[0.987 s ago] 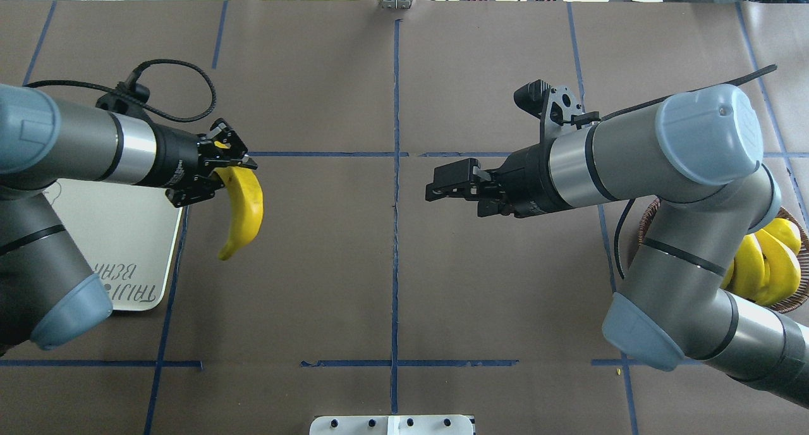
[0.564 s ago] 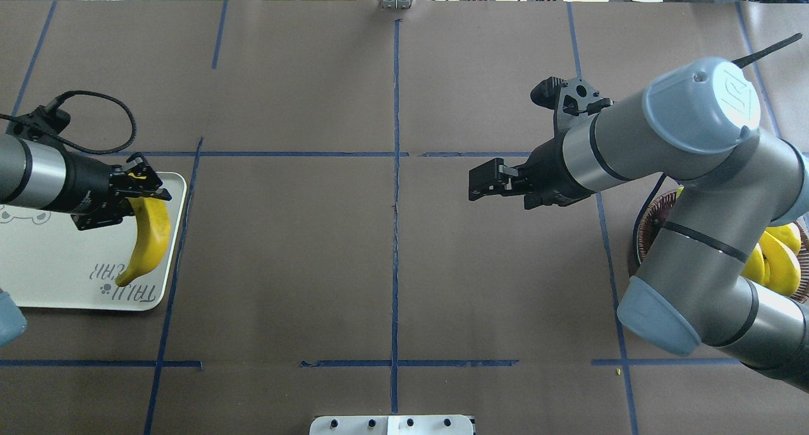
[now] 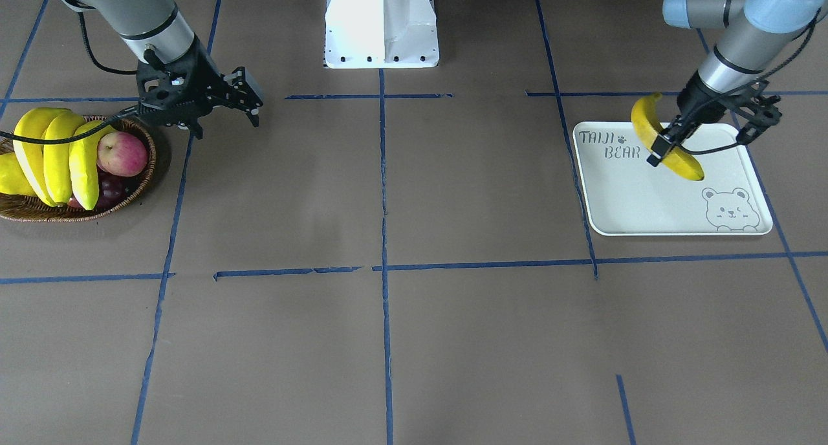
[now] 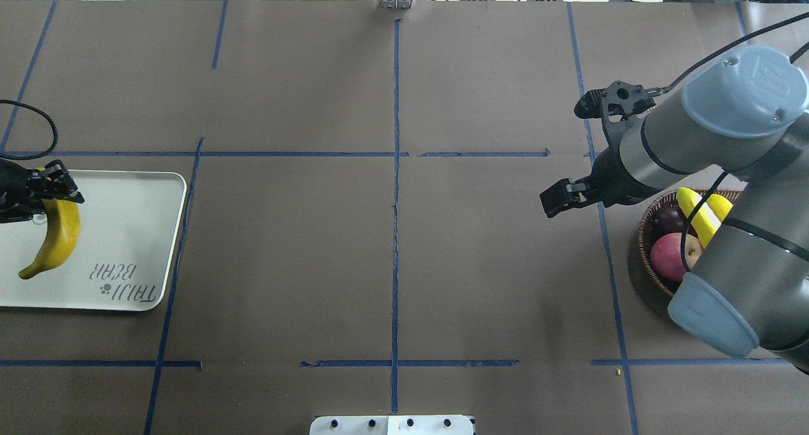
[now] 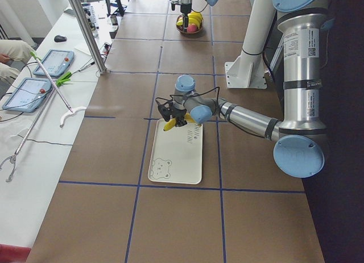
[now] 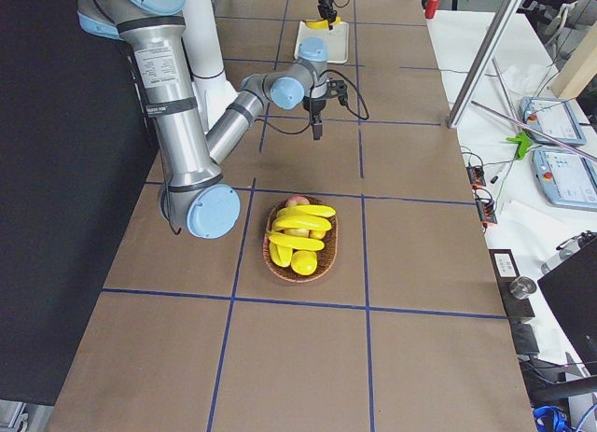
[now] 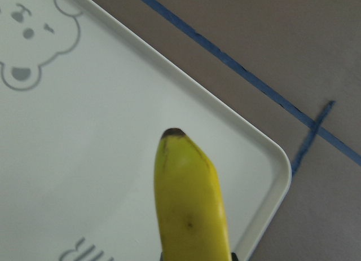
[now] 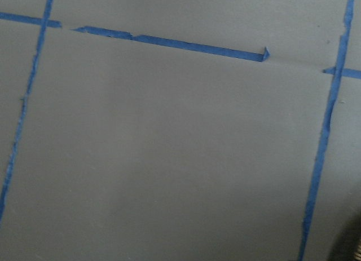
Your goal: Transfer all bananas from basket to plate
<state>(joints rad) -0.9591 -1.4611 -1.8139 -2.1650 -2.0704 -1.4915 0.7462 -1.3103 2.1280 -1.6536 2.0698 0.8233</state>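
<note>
While the left tool (image 3: 671, 149) stays out over the plate (image 3: 647, 202), it is clamped on one banana (image 3: 647, 123) around its middle, with the fruit hanging aslant above the lettered half of the plate. From overhead the free tip points toward the robot's side, inside the rim. Cannot tell whether the banana touches the plate surface. The left wrist view shows the dark tip over bare white, with the bear outline off to one side. Right tool (image 3: 251, 102) hangs above bare desk (image 3: 453, 193), just beside the basket (image 3: 39, 216), jaws apart, nothing in them. The basket sits at the desk's far right end, well apart from the plate. It holds three bananas (image 3: 59, 154) lying side by side, a red apple (image 3: 121, 152) against them, a dark plum-like fruit beside the apple and a short yellow fruit (image 3: 10, 176) at the outer edge. Blue tape lines (image 3: 383, 173) cross the brown desk cover.
</note>
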